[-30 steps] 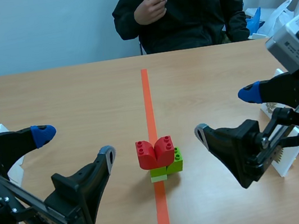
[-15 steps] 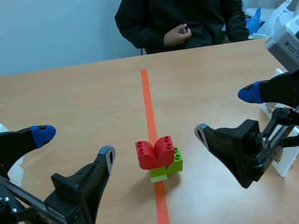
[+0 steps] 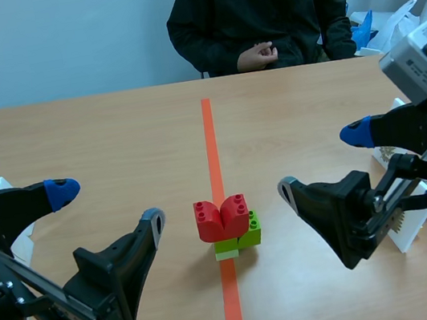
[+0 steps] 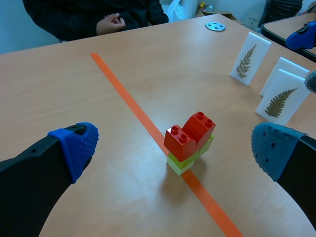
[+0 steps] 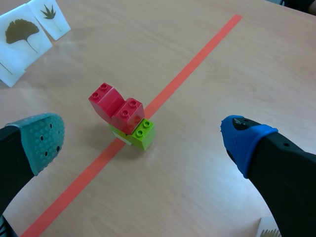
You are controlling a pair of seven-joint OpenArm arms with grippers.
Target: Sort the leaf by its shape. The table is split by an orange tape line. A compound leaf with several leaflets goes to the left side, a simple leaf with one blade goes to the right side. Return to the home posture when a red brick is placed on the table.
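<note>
Seeing red brick (image 3: 222,217) atop green bricks (image 3: 249,231) on orange tape line (image 3: 208,128), near middle, we judged home-return step due; left gripper (image 3: 107,203), right gripper (image 3: 320,161) gaped wide, empty; next move called for retracting arms

person (image 3: 256,15) beyond the red brick (image 3: 222,217) cut off above the shoulders, green bricks (image 3: 250,234) partly covered beneath it, white cards (image 3: 412,236) to its right mostly hidden behind the right gripper (image 3: 321,161)
</note>
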